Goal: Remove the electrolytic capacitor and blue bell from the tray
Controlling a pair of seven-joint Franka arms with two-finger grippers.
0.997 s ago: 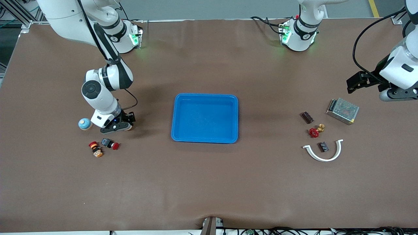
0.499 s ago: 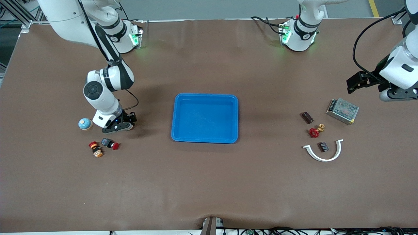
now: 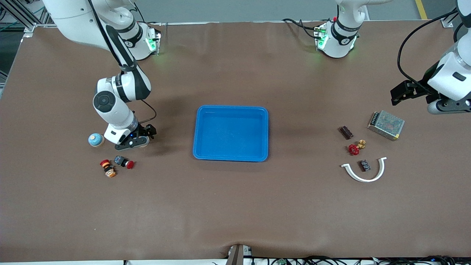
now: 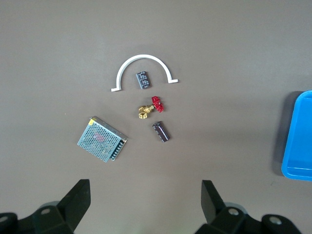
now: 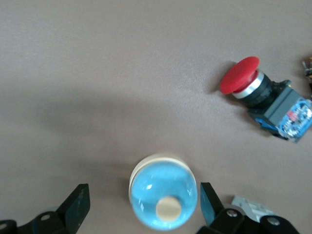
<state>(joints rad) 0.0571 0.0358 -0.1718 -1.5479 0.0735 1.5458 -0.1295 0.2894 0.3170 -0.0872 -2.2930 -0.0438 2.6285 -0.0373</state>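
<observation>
Our right gripper (image 3: 139,142) sits low at the right arm's end of the table, fingers apart around the light blue domed bell (image 5: 163,198), which the front and right wrist views show. Our left gripper (image 4: 146,202) waits open above the cylindrical dark capacitor (image 4: 161,131). The shallow bright blue plastic tray (image 3: 230,156) holds nothing.

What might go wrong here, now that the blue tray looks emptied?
1. The open right gripper has its fingers either side of the blue bell. As it lifts away, a finger might clip the bell and push it toward the red push button.
2. The capacitor lies close to the red-handled valve, so a nudge could knock them together. The left gripper waits open above them.
</observation>
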